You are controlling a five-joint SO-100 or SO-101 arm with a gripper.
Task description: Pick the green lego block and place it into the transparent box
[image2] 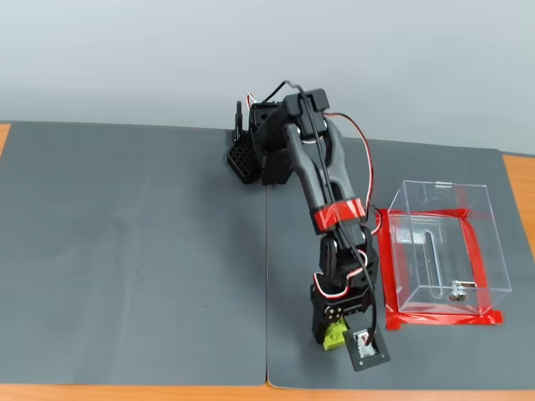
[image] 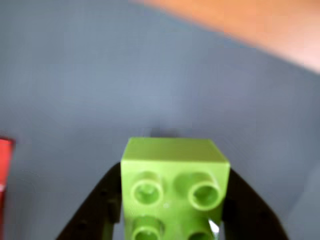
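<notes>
Arm outstretched, gripper (image2: pixel 333 337) clamped on green lego block (image: pixel 172 187).

Grey mat (image2: pixel 134 251) over orange wooden table (image2: pixel 518 180), pale wall (image2: pixel 125 58) behind.

In the fixed view the gripper (image2: pixel 334 334) holds the green lego block (image2: pixel 335 335) over bare grey mat (image2: pixel 134 251); leftward of it the way is open, and the mat's front edge lies just in front of it. To its right stands the transparent box (image2: pixel 443 246), close by, its near wall and red tape (image2: pixel 443 318) between.
</notes>
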